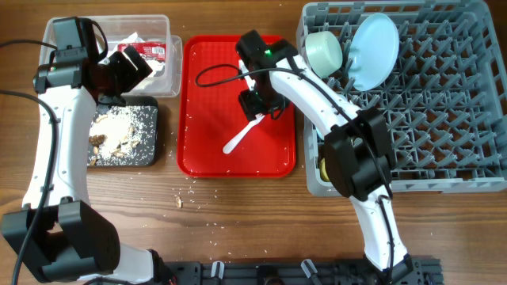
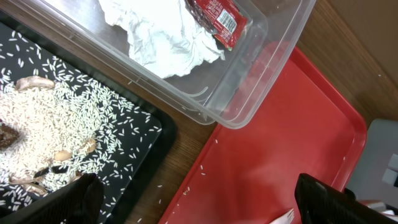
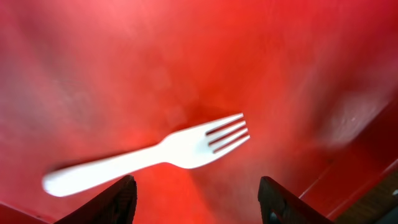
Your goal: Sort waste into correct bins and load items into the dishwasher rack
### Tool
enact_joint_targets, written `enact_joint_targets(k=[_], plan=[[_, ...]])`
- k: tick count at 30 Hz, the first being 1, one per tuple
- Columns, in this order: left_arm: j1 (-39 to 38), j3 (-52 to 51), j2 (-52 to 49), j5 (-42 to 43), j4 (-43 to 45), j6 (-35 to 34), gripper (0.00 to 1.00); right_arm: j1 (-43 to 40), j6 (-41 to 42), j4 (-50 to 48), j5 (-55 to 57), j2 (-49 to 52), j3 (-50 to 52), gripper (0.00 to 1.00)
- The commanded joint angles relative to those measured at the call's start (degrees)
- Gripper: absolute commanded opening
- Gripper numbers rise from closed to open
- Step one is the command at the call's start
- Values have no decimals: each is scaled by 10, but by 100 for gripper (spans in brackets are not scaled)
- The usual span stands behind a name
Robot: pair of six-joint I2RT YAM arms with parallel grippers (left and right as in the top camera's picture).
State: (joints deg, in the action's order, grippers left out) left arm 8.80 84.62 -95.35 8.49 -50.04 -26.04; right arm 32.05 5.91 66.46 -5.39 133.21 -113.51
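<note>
Fingers (image 3: 113, 202) of the right gripper (image 3: 198, 198) stand apart above the white fork (image 3: 165, 154) lying flat on the red tray (image 3: 124, 56), nearly in line with its handle, so turning the wrist to straddle the handle crosswise before closing seems wisest.

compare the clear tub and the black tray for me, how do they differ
The clear tub is see-through with tall walls; the black tray is opaque and shallow. The tub holds a crumpled white napkin and a red sauce packet; the tray holds white rice-like grains and brownish scraps. The tub lies farther from the robot, the tray nearer. Both are rectangular, similar in footprint, and sit left of the red tray.
</note>
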Motion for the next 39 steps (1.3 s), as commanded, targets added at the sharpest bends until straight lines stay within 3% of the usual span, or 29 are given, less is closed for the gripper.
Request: enact_joint_targets(k=[1, 10, 21, 31, 35, 39], plan=[[1, 7, -1, 5, 1, 1, 100, 0, -31, -4, -7, 5, 40, 64], [1, 7, -1, 5, 1, 1, 100, 22, -75, -28, -12, 5, 78, 64], [1, 7, -1, 5, 1, 1, 100, 18, -147, -155, 34, 33, 97, 64], [1, 7, -1, 5, 1, 1, 100, 17, -154, -197, 41, 33, 86, 62], [1, 7, -1, 5, 1, 1, 100, 17, -232, -191, 45, 19, 61, 64], [1, 7, -1, 5, 1, 1, 100, 17, -470, -184, 52, -12, 59, 67]])
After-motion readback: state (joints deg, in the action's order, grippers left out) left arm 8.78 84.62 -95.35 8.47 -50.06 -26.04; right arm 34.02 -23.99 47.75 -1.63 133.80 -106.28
